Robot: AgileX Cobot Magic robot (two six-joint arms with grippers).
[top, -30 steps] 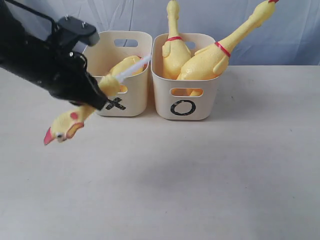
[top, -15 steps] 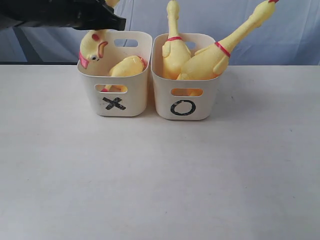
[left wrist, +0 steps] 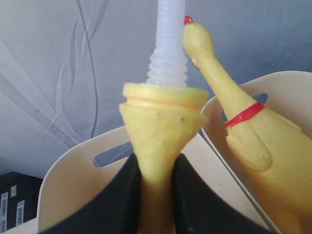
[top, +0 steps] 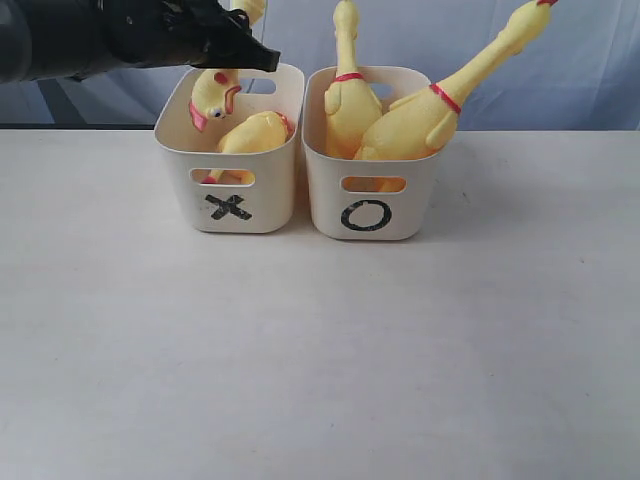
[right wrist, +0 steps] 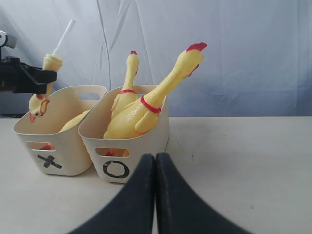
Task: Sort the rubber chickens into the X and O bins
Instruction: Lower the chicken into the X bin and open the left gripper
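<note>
Left gripper (top: 240,48): black fingers (left wrist: 119,195) are clamped on either side of the small chicken (left wrist: 161,129), pinching its narrow body.
Small chicken: hangs head down over the X bin (top: 270,205), with its white stem (left wrist: 168,44) pointing up. The head, with red comb and beak, sits inside the bin's mouth at about rim level.
X bin contents: one chicken (top: 255,132) lies inside, just beside the hanging head. Whether the two touch cannot be told.
O bin (top: 410,205): stands just beside the X bin, to its right in the exterior view, both on the table (top: 320,350). It holds two red-collared birds.
Upright chicken (top: 345,95): neck straight up, well above the rim.
Leaning chicken (top: 440,105): neck slants up and out past the bin's right rim, comb uppermost.
Right gripper (right wrist: 155,163): fingers pressed together with nothing between them. It is high over the table, well apart from both bins.
Backdrop (top: 580,60): grey-blue cloth hangs behind the bins.
</note>
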